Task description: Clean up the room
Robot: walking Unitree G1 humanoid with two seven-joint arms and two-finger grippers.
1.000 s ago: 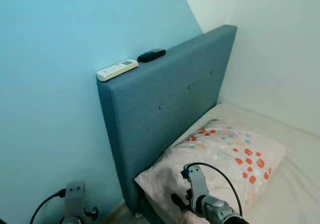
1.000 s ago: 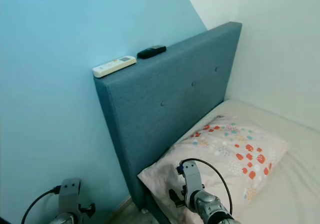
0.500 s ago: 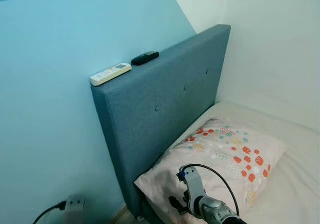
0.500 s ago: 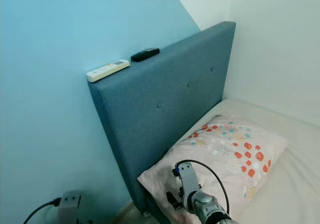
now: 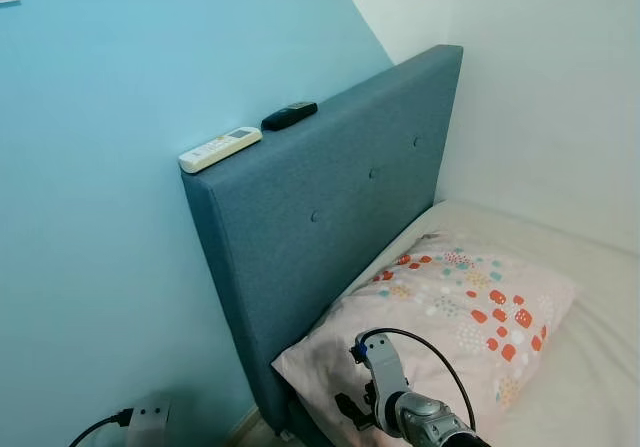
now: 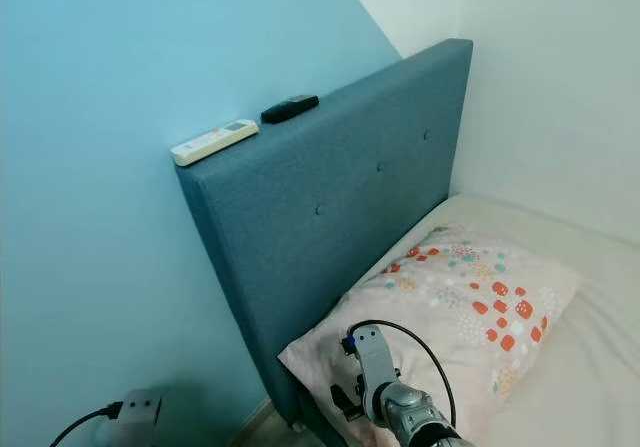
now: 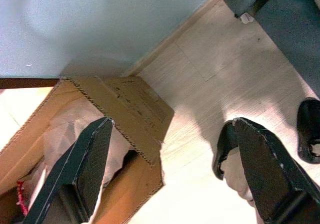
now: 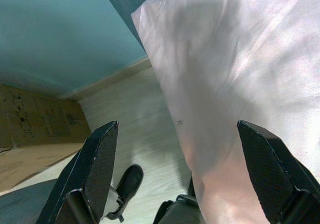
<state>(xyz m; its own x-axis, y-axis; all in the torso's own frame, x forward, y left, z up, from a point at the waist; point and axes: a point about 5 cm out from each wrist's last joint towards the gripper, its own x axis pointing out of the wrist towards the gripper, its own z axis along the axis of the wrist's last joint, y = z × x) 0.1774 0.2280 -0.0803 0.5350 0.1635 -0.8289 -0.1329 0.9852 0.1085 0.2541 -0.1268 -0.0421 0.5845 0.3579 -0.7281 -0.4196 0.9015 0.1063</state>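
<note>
Remotes sit atop the blue upholstered headboard (image 5: 330,197): a white remote control (image 5: 220,148) near its outer end and a black remote control (image 5: 289,116) just beyond it, both against the light blue wall (image 5: 120,217). Below, we see a floral-patterned pillow (image 5: 450,307) lying on the cream mattress (image 5: 600,367), touching the headboard. Our right gripper (image 8: 182,184) hangs with fingers spread wide over the pillow's edge and the pale wood floor (image 8: 135,134), holding nothing. Our left gripper (image 7: 170,174), fingers equally wide and holding nothing, hovers above an open brown cardboard box (image 7: 125,114) by the wall; what looks like pale wrapping lies inside. Beside it lies a dark shoe (image 7: 310,131).
</note>
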